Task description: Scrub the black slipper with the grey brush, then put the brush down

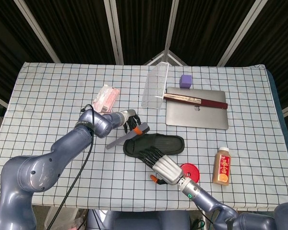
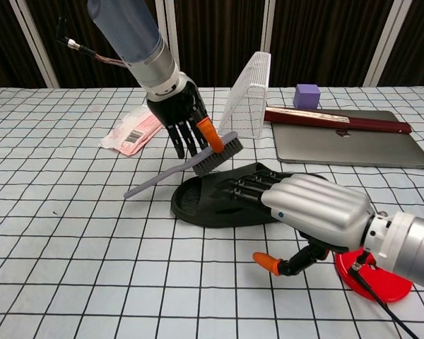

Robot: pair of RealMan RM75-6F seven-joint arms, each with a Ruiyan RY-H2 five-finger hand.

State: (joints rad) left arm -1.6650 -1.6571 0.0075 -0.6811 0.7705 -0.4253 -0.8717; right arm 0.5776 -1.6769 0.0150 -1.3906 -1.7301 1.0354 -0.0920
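Checked-cloth counter (image 1: 48,91) carries all items. Silver laptop (image 1: 197,115) at rear right, closed, a dark red flat case (image 1: 195,100) lying along its far edge. Clear mesh basket (image 2: 249,95) tipped on its side just left of the laptop.

Black slipper (image 2: 212,201) lies flat at centre. Right hand (image 2: 314,212) rests palm-down on it, fingers extended over the strap, thumb off to the side.

Left hand (image 2: 184,120) grips the grey brush (image 2: 187,169) at the head end; bristles sit at the slipper's far-left edge, handle angled down-left.

Juice bottle (image 1: 222,166), red lid (image 1: 189,171), pink packet (image 1: 105,97), purple cube (image 1: 185,80).
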